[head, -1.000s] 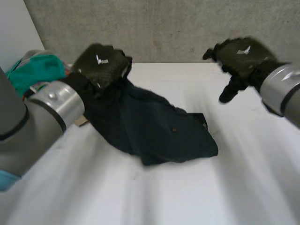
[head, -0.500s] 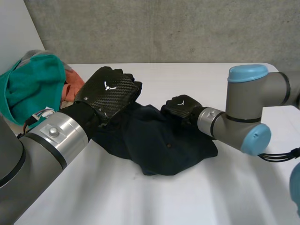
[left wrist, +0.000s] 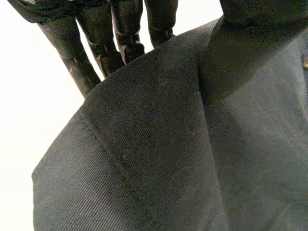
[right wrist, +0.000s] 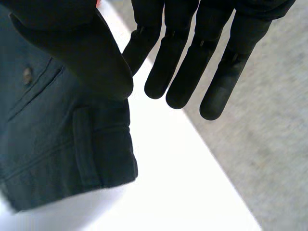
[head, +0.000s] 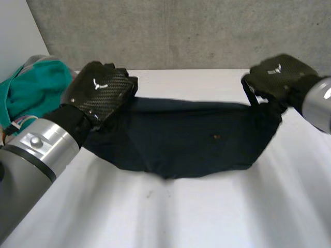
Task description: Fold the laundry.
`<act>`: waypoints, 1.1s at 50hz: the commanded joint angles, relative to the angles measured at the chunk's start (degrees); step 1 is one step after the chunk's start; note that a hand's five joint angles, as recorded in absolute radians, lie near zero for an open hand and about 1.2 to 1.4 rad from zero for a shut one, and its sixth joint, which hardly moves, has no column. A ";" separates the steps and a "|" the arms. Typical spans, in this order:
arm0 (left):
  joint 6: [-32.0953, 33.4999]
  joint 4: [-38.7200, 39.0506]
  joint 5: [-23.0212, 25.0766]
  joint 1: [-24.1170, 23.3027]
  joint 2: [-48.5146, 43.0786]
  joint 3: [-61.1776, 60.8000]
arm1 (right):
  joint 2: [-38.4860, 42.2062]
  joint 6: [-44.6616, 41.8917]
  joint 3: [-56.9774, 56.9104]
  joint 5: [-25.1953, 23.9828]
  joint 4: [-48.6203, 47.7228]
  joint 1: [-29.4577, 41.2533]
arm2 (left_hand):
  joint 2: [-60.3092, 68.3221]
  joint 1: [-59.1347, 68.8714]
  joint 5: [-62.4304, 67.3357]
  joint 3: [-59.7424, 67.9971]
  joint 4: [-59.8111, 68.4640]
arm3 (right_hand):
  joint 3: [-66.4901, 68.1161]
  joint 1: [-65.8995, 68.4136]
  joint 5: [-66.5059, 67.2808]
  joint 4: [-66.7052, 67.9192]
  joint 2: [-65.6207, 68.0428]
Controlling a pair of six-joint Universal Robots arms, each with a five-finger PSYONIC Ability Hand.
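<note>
Fabric is stretching between the two hands over the white table (head: 207, 217): a dark navy garment (head: 191, 139) (a belt loop (right wrist: 86, 144) and a small button (right wrist: 27, 74) by a pocket seam suggest trousers or shorts) is hanging in a wide band. Its top edge is pulling nearly straight and its lower edge is sagging toward the tabletop. The left hand (head: 101, 93) is holding the garment's left end. In its wrist view the fingers (left wrist: 120, 38) are running straight behind the cloth while the thumb (left wrist: 260, 9) is pressing on the front, pinching the fabric between them. The right hand (head: 279, 77) is gripping the opposite end at the waistband corner, its thumb (right wrist: 72, 48) bearing down on the cloth and its fingers (right wrist: 178, 72) reaching straight past the cloth's edge. A heap of teal cloth (head: 31, 93) is sitting at the table's left side, beside the left arm, and a concrete wall (head: 181, 31) is standing behind.
</note>
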 commanded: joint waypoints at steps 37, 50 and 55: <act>0.27 7.57 -0.45 -0.42 -11.66 -4.96 | 18.78 14.90 -2.09 -4.34 11.12 -1.68 | 11.39 13.61 15.00 11.69 11.22 | -42.54 -38.81 -41.97 -43.13 -42.17; 0.36 8.36 -0.19 0.19 -17.89 -2.07 | 24.93 14.55 -1.57 -5.13 12.44 -1.33 | 11.39 13.61 15.00 11.69 11.22 | -19.23 -15.50 -18.66 -19.81 -18.86; 0.45 8.36 -0.19 0.19 -21.50 2.50 | 25.55 12.44 -3.84 -4.96 12.01 -1.07 | 11.39 13.61 15.00 11.69 11.22 | 12.07 15.80 12.64 11.48 12.44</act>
